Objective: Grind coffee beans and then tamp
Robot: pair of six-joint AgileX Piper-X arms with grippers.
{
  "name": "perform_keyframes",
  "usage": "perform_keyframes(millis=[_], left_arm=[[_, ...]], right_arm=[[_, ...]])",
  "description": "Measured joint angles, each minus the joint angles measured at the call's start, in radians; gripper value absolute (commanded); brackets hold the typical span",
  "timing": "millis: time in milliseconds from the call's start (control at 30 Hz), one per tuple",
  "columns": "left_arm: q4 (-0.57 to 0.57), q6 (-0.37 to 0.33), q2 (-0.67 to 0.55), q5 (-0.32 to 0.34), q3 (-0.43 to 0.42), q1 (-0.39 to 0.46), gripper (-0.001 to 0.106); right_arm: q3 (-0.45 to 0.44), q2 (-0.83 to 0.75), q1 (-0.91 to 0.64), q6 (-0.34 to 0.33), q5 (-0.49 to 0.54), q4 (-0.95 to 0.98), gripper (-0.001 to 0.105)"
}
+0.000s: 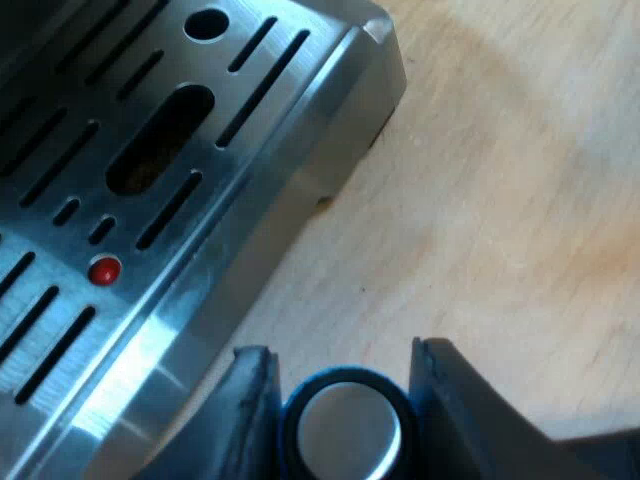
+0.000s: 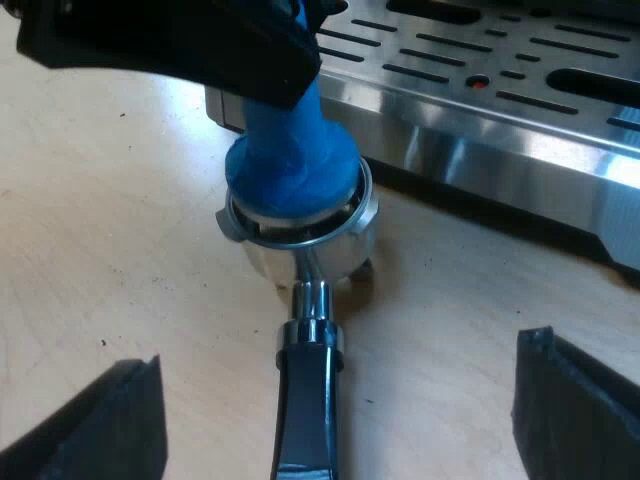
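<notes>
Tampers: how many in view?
1. Blue tamper stands in the holder by the machine, left claw shut on its top. Others may be hidden.

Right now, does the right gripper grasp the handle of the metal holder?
No, the right gripper is open, its fingers apart on both sides of the handle without touching it.

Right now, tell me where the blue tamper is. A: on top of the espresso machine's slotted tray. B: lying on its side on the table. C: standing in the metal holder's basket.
C: the blue tamper stands in the basket of the metal holder on the table, beside the espresso machine, with the left gripper closed on its top.
</notes>
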Motion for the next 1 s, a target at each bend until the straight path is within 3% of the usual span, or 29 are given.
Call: perform_keyframes(millis=[233,1000], left_arm=[[-0.067,0.006,-0.002,-0.003,0.077,0.0,0.0],[-0.231,0.007,-0.024,0.005,0.195,0.0,0.0]], right_arm=[[0.0,0.0,0.0,0.0,0.0,0.0,0.072],[0.0,0.0,0.0,0.0,0.0,0.0,0.072]])
